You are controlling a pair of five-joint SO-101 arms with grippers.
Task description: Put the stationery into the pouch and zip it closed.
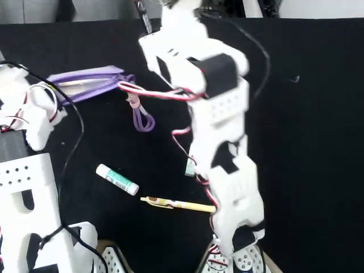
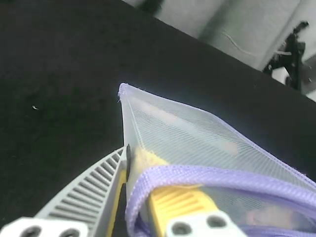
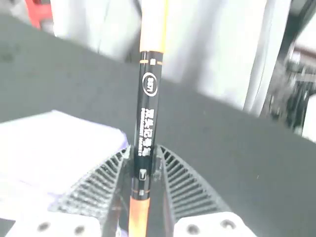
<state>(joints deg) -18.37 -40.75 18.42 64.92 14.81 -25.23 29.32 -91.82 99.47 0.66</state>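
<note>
— Right wrist view: pinching a black-and-orange marker [image 3: 148, 89] upright in the right gripper [image 3: 143, 158], clamping tight.
— And on the left?
— Clamping the left gripper [image 2: 132, 165] over the rim of the purple pouch [image 1: 85, 79], near the table's [image 1: 307, 142] far left corner.
— Anything else?
— Seeing a glue stick [image 1: 116, 179] and yellow pen [image 1: 177, 203] lying loose toward the near edge.

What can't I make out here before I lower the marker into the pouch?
Left wrist view: mesh veils what the pouch holds; its zip runs off the frame edge past the left gripper.
Right wrist view: the pouch beyond the right gripper is a blur, opening unclear; the marker is cut by the frame edge.
High view: the right arm covers most of a small pale green item; unidentifiable.
</note>
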